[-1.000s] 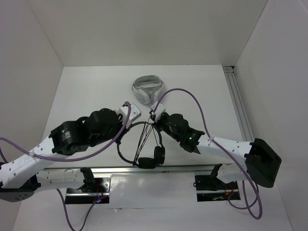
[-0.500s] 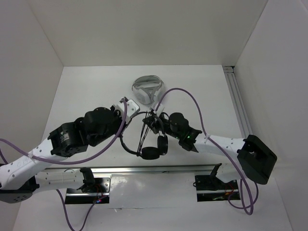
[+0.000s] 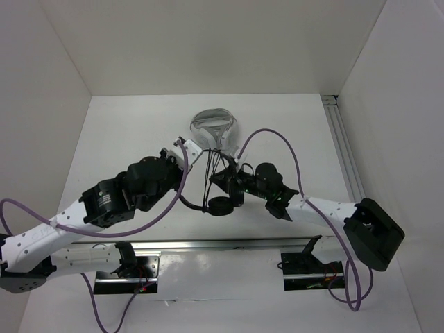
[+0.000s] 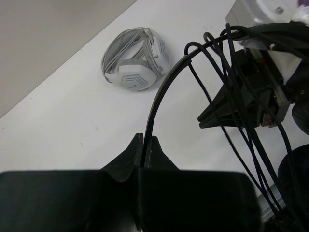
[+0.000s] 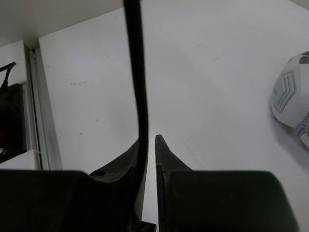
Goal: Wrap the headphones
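The black headphones hang between my two grippers; the ear pads [image 3: 222,206] sit low at the centre of the top view. My left gripper [image 4: 145,140] is shut on the thin headband [image 4: 159,96], which arcs up and to the right from the jaws; from above, this gripper [image 3: 184,190] is left of the pads. My right gripper [image 3: 214,182] points left, with loops of thin cable [image 4: 227,87] draped over its fingers [image 4: 212,113]. In the right wrist view its jaws [image 5: 150,140] stand a narrow slit apart, and the black cable [image 5: 137,58] runs down along the left finger.
The white-and-grey headset [image 3: 214,125] lies on the table just behind both grippers; it also shows in the left wrist view [image 4: 136,65] and the right wrist view [image 5: 292,92]. A metal rail [image 3: 343,146] runs along the right wall. White walls enclose the table.
My left gripper has carried the headphones away from the near edge toward the headset. The ear pads have risen and shifted back, and the right gripper has turned.
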`<act>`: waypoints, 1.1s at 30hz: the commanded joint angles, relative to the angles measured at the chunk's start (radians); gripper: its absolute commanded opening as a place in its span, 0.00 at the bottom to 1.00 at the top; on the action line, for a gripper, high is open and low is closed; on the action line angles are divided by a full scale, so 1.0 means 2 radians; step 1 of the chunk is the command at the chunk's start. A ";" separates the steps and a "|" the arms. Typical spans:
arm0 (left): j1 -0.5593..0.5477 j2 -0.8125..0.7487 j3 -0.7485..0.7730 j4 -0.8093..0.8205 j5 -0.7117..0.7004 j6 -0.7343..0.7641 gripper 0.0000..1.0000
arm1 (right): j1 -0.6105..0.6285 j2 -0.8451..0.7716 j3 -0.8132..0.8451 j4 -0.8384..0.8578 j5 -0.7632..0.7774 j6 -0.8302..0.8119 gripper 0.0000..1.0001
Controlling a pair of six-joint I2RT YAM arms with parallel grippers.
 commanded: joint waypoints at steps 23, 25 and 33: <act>-0.002 -0.042 -0.118 0.293 -0.055 0.015 0.00 | -0.005 -0.052 -0.057 0.124 -0.048 0.085 0.35; -0.002 -0.056 -0.144 0.364 -0.039 0.030 0.00 | -0.005 -0.062 -0.057 0.120 -0.029 0.079 0.37; -0.002 -0.068 -0.220 0.493 -0.023 0.082 0.00 | -0.005 -0.102 -0.069 0.085 0.024 0.062 0.46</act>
